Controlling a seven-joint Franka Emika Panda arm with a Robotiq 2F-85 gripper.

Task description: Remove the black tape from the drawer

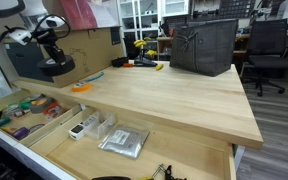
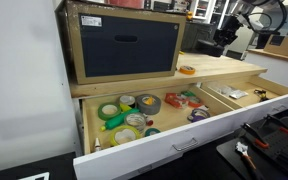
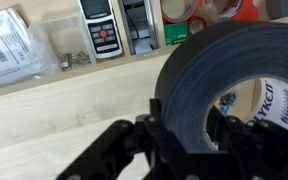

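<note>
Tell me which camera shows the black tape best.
The wrist view. The black tape fills its right half, close up, with the centre hole visible, clamped in the gripper. Exterior view 1 shows it smaller, below the gripper; exterior view 2 shows only a small dark shape at the distant gripper, too small to tell tape from gripper.

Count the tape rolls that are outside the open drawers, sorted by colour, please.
Black ring-shaped tape roll, gripped in the jaws: 1
Orange-yellow flat tape roll, lying on the pale wooden tabletop: 1
Total: 2
</note>
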